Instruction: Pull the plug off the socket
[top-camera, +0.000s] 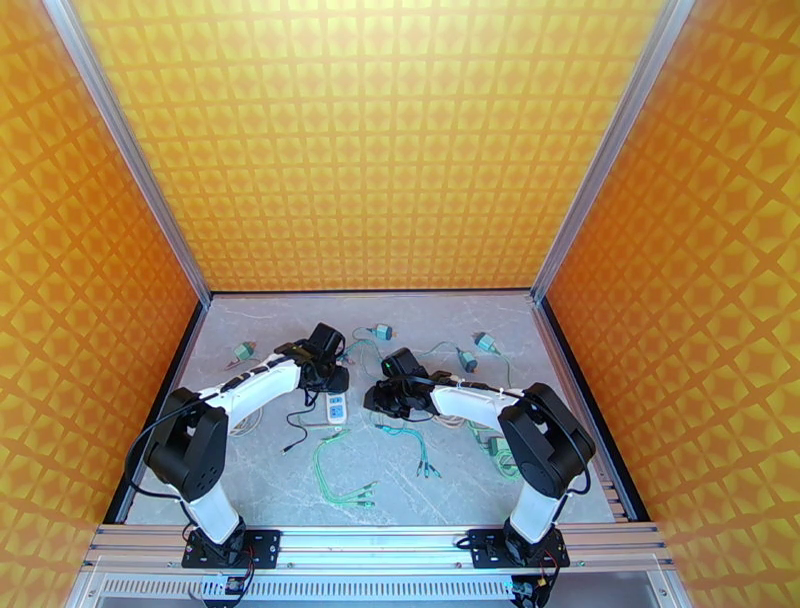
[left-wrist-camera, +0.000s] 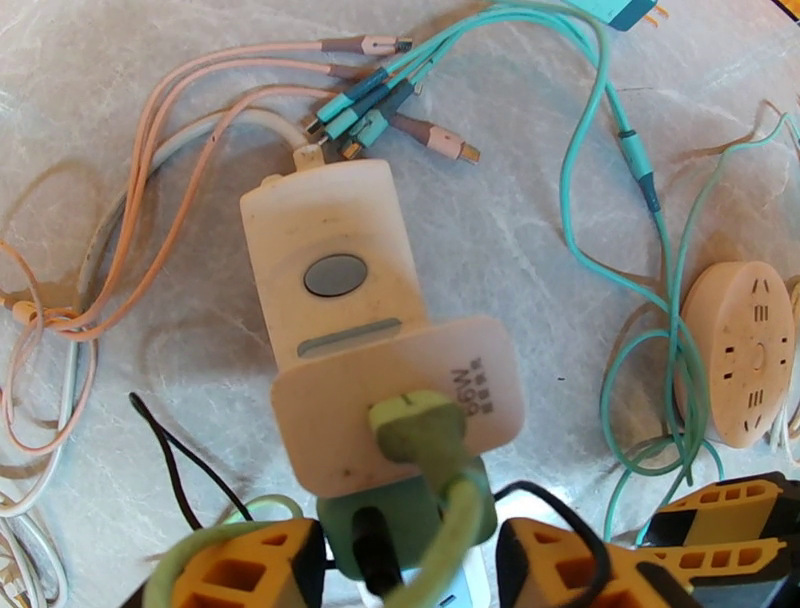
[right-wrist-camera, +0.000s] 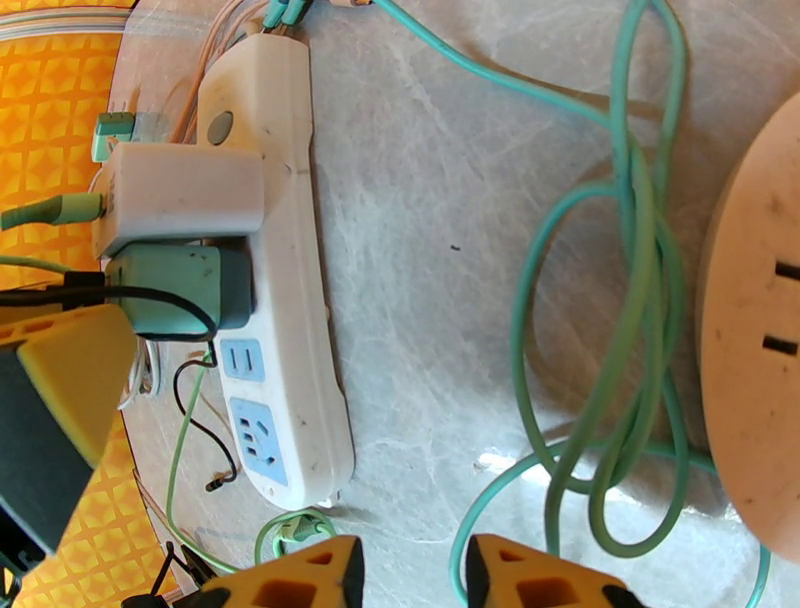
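A white power strip lies on the marble table. Two adapters are plugged into it: a white one with a green cable, and beside it a teal plug with a black cable. My left gripper hangs over the strip. Its yellow fingers sit against both sides of the teal plug, and one finger appears in the right wrist view. My right gripper hovers just right of the strip, slightly open and holding nothing.
A round beige socket hub lies right of the strip, amid looping teal cables. Pink cables and a bunch of charger tips spread beyond the strip's far end. Small teal plugs lie farther back. Orange walls enclose the table.
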